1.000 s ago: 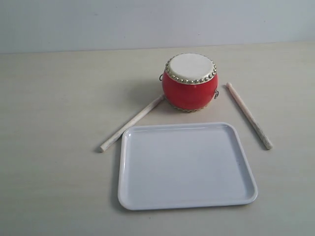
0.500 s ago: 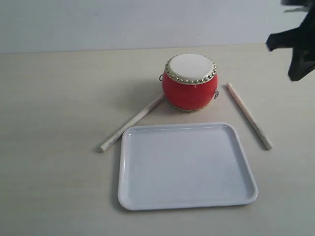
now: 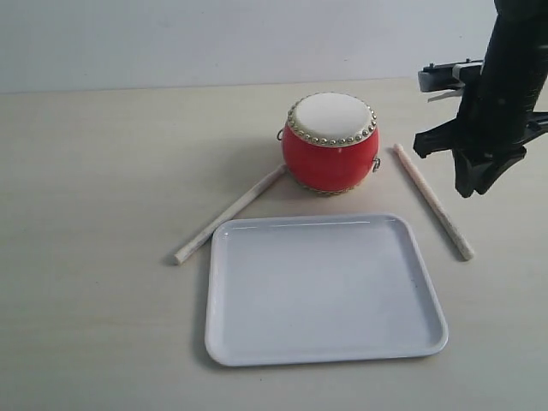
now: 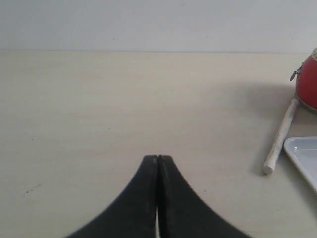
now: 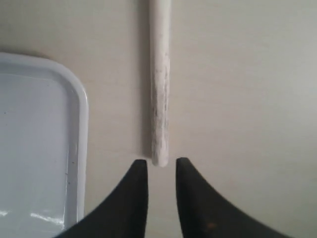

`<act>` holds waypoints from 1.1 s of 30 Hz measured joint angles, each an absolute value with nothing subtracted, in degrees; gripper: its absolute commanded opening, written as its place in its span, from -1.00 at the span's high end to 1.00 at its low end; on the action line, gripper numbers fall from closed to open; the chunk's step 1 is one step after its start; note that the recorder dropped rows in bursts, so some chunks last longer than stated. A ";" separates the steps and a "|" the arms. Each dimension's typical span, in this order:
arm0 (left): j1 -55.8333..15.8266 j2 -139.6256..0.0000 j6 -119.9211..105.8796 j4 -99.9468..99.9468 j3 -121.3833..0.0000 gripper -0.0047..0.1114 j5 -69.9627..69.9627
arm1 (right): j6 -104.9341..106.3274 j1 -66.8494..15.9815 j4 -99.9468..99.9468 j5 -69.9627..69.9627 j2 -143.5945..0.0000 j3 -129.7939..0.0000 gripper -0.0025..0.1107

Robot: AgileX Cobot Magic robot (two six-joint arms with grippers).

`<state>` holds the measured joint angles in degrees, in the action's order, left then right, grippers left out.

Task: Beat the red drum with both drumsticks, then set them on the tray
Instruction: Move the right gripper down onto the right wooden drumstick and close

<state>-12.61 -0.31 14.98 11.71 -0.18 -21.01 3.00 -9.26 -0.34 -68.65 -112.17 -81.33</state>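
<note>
The red drum (image 3: 330,141) stands behind the white tray (image 3: 325,287). One drumstick (image 3: 229,214) lies on the table, slanting from the drum's left side down past the tray's left corner. The other drumstick (image 3: 432,201) lies to the right of the drum and tray. My right gripper (image 3: 473,187) hangs above the table just right of that stick. In the right wrist view it (image 5: 161,162) is open by a narrow gap, with the stick's (image 5: 160,84) end just ahead of its tips. My left gripper (image 4: 158,157) is shut and empty, well left of the left stick (image 4: 281,136).
The pale table runs back to a plain wall. The tray's rim (image 5: 81,124) lies close beside the right stick. The drum's edge (image 4: 308,82) and the tray's corner (image 4: 304,153) show at the side of the left wrist view.
The right arm came in from the upper right and dropped down and left toward the right drumstick. Drum, tray and both sticks have not moved.
</note>
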 measured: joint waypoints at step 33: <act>-12.61 -0.31 14.98 11.71 -0.18 0.92 -21.01 | 4.38 -9.26 -1.57 -49.64 -116.10 -70.52 0.29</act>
<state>-12.61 -0.31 14.98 11.71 -0.18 -21.01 4.38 -9.26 -1.57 -49.64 -116.10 -70.52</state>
